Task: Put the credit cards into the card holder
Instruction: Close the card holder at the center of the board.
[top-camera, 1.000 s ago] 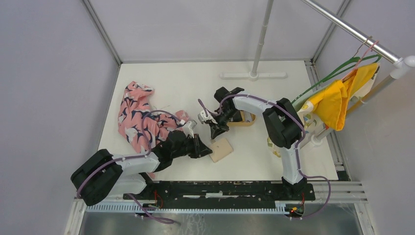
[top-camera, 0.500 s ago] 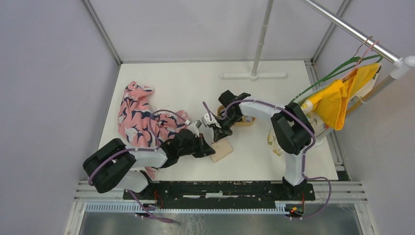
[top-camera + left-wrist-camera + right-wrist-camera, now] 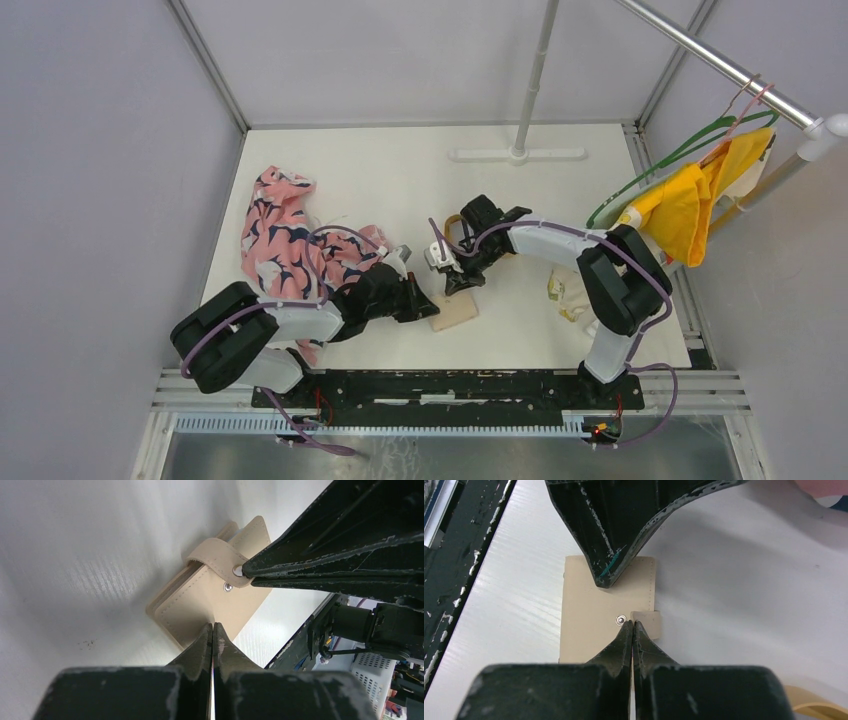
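Note:
The card holder is a closed tan wallet lying flat on the white table. Its tan tab arches over one edge, with a metal snap beside it. My left gripper is shut with nothing between its fingers, and its tips rest on the wallet's near cover. My right gripper is also shut. Its tips hold the end of the tab next to the snap. Each gripper faces the other across the wallet. The credit cards are out of view.
A pink patterned cloth lies behind the left arm. An oval wooden-rimmed tray sits just behind the right gripper. Small pale items lie by the right arm's base. A yellow garment hangs at the right, and a white stand is at the back.
The right gripper has moved a short way with the wallet's tab. The left gripper's fingers have closed and stayed at the wallet.

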